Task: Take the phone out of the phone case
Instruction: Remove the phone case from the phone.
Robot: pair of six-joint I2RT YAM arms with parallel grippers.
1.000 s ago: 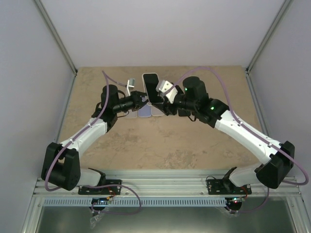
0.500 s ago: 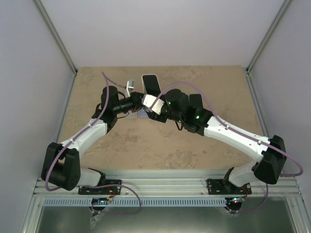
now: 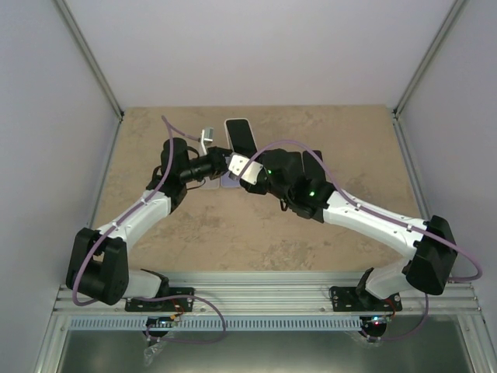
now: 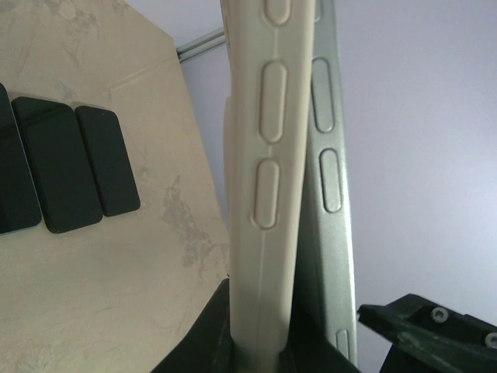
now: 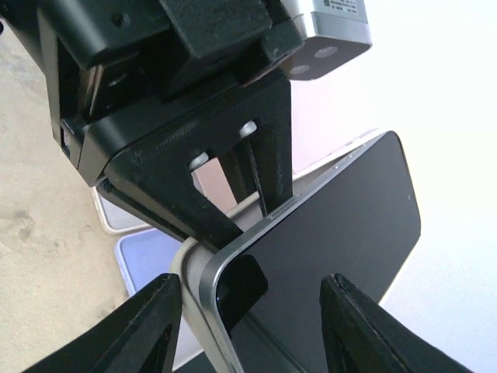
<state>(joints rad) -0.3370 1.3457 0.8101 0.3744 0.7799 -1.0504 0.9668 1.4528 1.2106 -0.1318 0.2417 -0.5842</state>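
Note:
My left gripper [image 3: 225, 162] is shut on the long side edge of a beige phone case [image 4: 264, 194] and holds it upright above the table. The phone [image 3: 241, 137], with a black screen and grey frame, stands in the case. In the left wrist view its grey edge [image 4: 330, 155] stands apart from the case wall. In the right wrist view the phone's corner [image 5: 334, 256] is lifted off the case [image 5: 190, 287]. My right gripper [image 5: 248, 334] is open, its fingers [image 5: 151, 326] on either side of that corner, not touching it.
Several dark phones [image 4: 62, 163] lie side by side on the tan table [image 3: 311, 225]. Empty cases, one of them lavender [image 5: 147, 256], lie under the held phone [image 3: 229, 181]. Grey walls and metal posts [image 3: 89, 62] enclose the table.
My right arm has swung left and its wrist has turned, bringing the open gripper in around the phone's lower corner. The left gripper keeps holding the case in place.

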